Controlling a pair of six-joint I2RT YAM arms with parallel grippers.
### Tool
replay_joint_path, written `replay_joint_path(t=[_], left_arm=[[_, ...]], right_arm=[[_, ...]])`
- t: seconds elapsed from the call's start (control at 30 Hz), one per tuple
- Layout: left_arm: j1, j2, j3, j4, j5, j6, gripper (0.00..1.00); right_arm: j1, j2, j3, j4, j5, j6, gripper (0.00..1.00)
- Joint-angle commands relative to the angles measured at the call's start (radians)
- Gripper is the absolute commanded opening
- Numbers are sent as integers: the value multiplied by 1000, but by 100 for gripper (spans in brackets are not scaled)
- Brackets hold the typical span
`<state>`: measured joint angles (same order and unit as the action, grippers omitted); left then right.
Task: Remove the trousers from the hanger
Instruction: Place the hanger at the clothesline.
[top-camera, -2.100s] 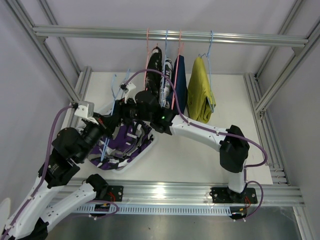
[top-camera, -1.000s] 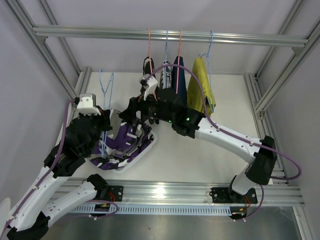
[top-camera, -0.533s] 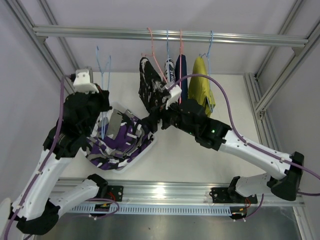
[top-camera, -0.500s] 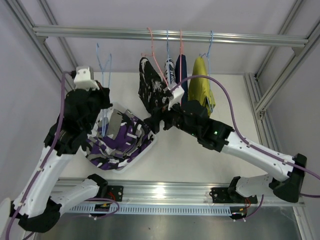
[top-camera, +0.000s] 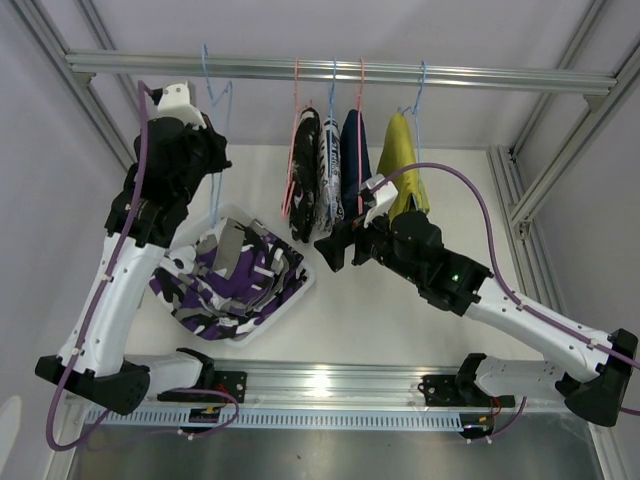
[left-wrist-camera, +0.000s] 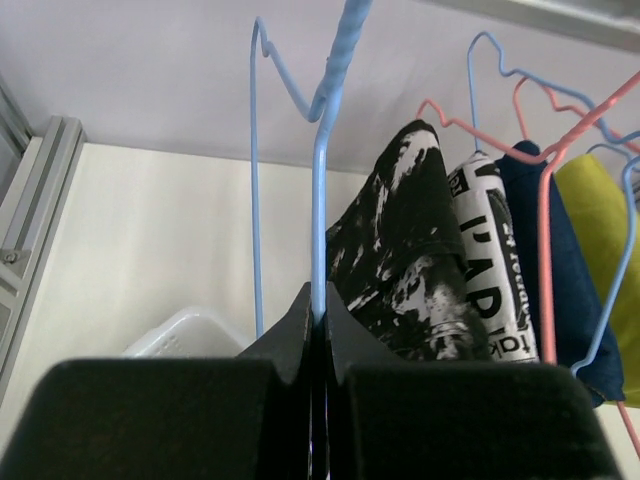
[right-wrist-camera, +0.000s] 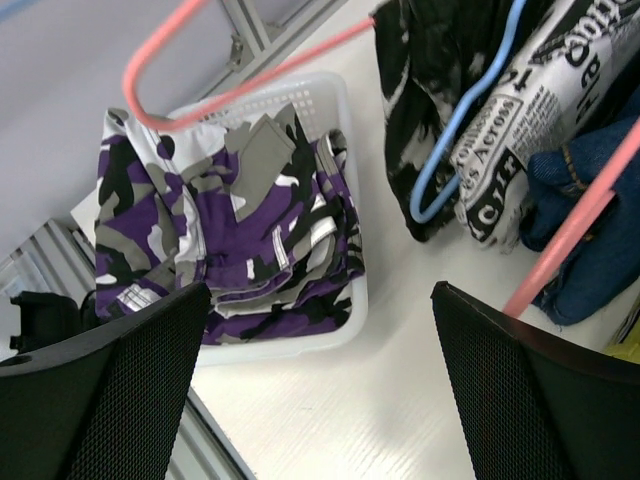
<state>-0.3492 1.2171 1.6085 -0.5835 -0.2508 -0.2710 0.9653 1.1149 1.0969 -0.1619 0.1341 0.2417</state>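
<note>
Nearby, black speckled trousers (top-camera: 304, 180) hang just beyond the right gripper (top-camera: 333, 248).

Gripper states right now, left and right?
left gripper: shut on the bare blue hanger.
right gripper: open, holding nothing.

Top cam: high behind bases, looking down on white worktop (top-camera: 380, 320). Left wrist: close, tilted up past left fingers (left-wrist-camera: 288, 338). Right wrist: down between right fingers (right-wrist-camera: 110, 400). All share black white-speckled cloth trousers (top-camera: 305, 175).

Soft, even light is filling every view; glare is shining off the front rail (top-camera: 320, 380); faint shadows are falling on the table (top-camera: 400, 330).
</note>
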Motion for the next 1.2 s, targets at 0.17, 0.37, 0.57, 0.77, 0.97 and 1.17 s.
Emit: replay_joint_path(t=[0.17,0.37,0.57,0.77,0.97,1.17], left_arm=[[44,64,155,4,96,12,1],[56,116,188,-1,114,6,0],[64,176,217,-15,125,1,0],[75,183,180,-9,122,1,0],[76,144,99,4,119,1,0],[76,95,-27,24,117,-8,1]], right_arm=[[-23,-12,-31,-1,-31,-22,98],[-33,-47,-78,9,-28,-15,98],[-54,-61,-103,5,-31,-12,99],[-82,-63,-135,21,-57,-5,99],[-91,-46,-163,44,-88,5,99],[-99,-32,-195,65,-94,1,99]])
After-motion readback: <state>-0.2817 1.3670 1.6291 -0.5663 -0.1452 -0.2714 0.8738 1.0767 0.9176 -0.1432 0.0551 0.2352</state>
